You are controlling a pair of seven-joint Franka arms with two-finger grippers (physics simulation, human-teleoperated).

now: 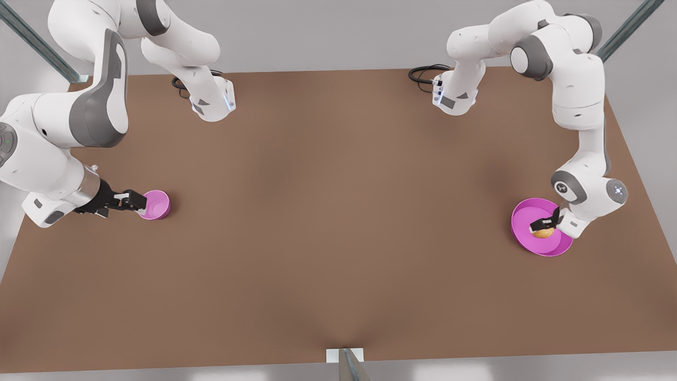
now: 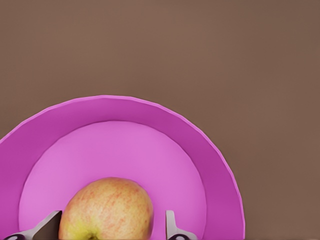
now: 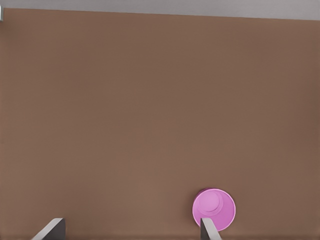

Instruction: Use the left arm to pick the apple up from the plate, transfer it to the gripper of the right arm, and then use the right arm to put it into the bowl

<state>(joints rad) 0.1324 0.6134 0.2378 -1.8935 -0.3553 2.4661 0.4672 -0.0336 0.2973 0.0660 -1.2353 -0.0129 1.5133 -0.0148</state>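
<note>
The yellow-orange apple (image 1: pixel 543 232) (image 2: pixel 107 210) lies on the magenta plate (image 1: pixel 523 217) (image 2: pixel 125 107) at the front view's right. My left gripper (image 1: pixel 545 225) (image 2: pixel 110 220) is down over the apple and open, one finger on each side, with a small gap showing beside the finger (image 2: pixel 171 222). At the front view's left, the small deep pink bowl (image 1: pixel 156 205) (image 3: pixel 214 209) stands on the table. My right gripper (image 1: pixel 136 200) (image 3: pixel 130 225) points down from high above the bowl, open and holding nothing.
Both arm bases (image 1: pixel 211 103) (image 1: pixel 455 98) and black cables (image 1: pixel 423 71) sit along the table's far edge. A metal post (image 1: pixel 346 362) stands at the middle of the near edge. Bare brown tabletop (image 1: pixel 338 211) spans the space between bowl and plate.
</note>
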